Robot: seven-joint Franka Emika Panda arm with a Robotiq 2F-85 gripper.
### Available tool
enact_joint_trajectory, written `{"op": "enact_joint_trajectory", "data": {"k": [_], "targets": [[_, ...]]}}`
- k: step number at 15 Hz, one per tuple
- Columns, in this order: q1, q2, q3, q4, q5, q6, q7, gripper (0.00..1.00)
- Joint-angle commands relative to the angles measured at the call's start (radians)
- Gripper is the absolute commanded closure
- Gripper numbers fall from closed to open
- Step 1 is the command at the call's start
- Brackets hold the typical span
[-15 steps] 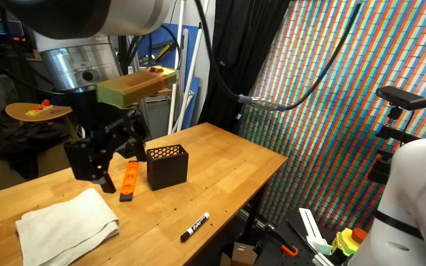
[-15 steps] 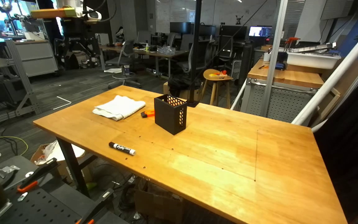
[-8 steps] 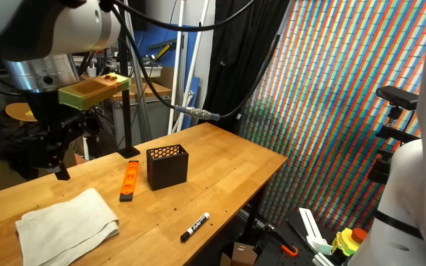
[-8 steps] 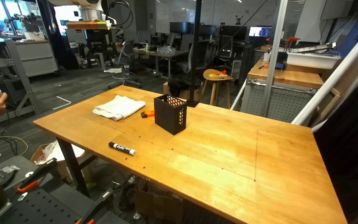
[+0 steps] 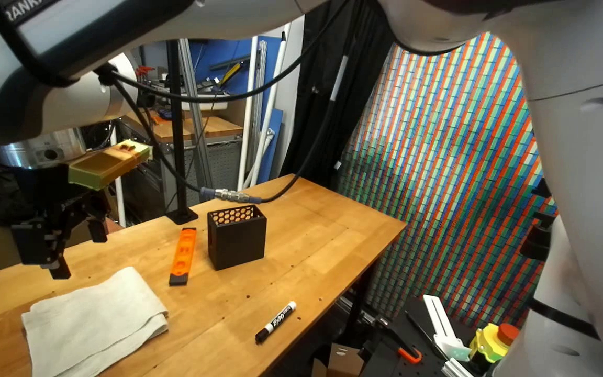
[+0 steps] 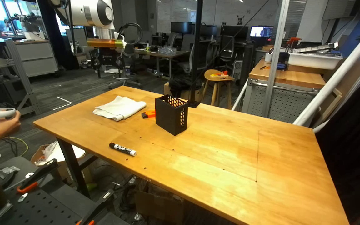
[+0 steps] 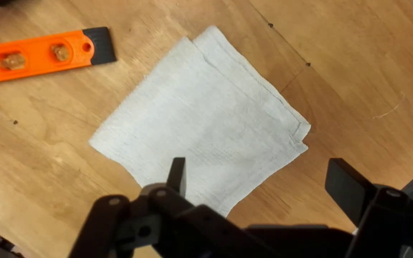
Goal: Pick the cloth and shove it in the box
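Note:
A folded white cloth (image 5: 92, 324) lies flat on the wooden table (image 5: 333, 225). It also shows in an exterior view (image 6: 119, 107) and in the wrist view (image 7: 206, 114). A black open-topped box (image 5: 237, 241) with honeycomb cutouts stands upright on the table; it also shows in an exterior view (image 6: 170, 117). My gripper (image 5: 79, 252) is open and empty, raised above the table and apart from the cloth. It also shows in an exterior view (image 6: 109, 70). In the wrist view its spread fingers (image 7: 256, 165) frame the cloth's near edge, the left finger overlapping it. The box's inside bottom is hidden.
An orange level (image 5: 182, 255) lies between cloth and box; it also shows in the wrist view (image 7: 38, 53). A black-and-white marker (image 5: 276, 322) lies near a table edge. A black post (image 6: 194, 104) stands at the table edge behind the box. A cable (image 5: 231, 195) hangs from the arm.
My arm has swung left and lowered in an exterior view, rightward and down in the opposite view. The gripper stays open. The cloth, box, level and marker have not moved.

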Motion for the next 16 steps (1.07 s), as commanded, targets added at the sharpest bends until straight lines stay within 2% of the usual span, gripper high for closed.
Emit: {"op": "enact_joint_trajectory", "data": {"k": [1, 6, 11, 14, 16], "targets": [[0.033, 0.141, -0.028, 0.157, -0.027, 0.012, -0.079, 0.0], [0.048, 0.322, -0.054, 0.321, -0.052, 0.018, -0.162, 0.0], [0.056, 0.467, -0.075, 0.436, -0.072, 0.042, -0.22, 0.0], [0.061, 0.522, -0.088, 0.466, -0.081, 0.057, -0.229, 0.0], [0.062, 0.527, -0.084, 0.44, -0.078, 0.066, -0.234, 0.0]]}}
